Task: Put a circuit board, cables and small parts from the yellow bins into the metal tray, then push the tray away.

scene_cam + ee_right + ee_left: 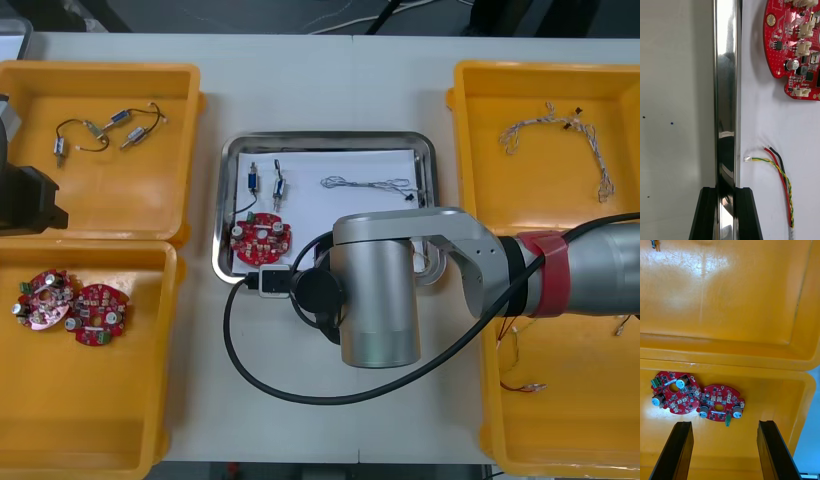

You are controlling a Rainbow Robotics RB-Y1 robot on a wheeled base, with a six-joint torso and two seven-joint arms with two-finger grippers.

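Your right gripper point(727, 189) pinches the stiff, slick rim of the metal tray point(727, 93) at mid-frame, so push squarely, as it may pivot; your left gripper point(724, 423) hangs spread, far left.

The table point(300, 65) carries two bins point(110, 200) at its left, far and near; two bins point(520, 210) sit at its right. The tray point(228, 200) lies between them.

Light bench point(320, 90) spanned front view; faint seam point(352, 55) crossed its far middle. Dark floor point(200, 15) lay beyond far edge, pale cords point(345, 17) trailing there. Few dark specks point(644, 117) dotted bench in right wrist view.
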